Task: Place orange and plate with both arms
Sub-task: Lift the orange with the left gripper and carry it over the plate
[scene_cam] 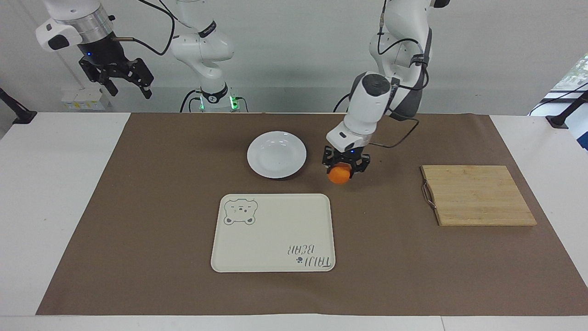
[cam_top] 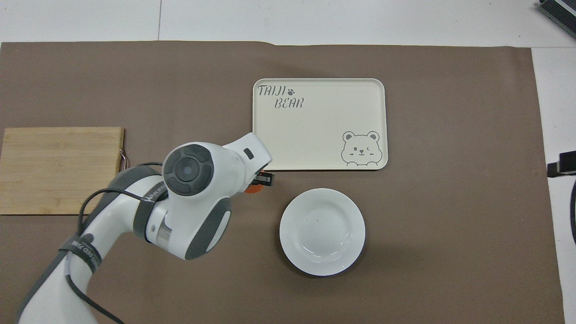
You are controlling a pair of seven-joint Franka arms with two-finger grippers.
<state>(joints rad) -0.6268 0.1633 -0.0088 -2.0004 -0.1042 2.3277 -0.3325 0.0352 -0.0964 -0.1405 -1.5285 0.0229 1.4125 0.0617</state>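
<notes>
1. I see the orange (scene_cam: 339, 176), small, round and bright, pinched in the left gripper (scene_cam: 345, 164) and carried in the air over the brown mat, beside the plate toward the left arm's end.
2. I see the plate (scene_cam: 276, 154), round, glossy white and bare, lying flat, nearer to the robots than the tray (scene_cam: 273, 232).

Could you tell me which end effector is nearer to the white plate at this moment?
Left. The left end effector, gripping the orange, hangs just beside the plate; the right end effector waits raised off the mat.

orange (cam_top: 253, 189): mostly hidden under left arm | right hand (cam_top: 561, 164): cut by edge
</notes>
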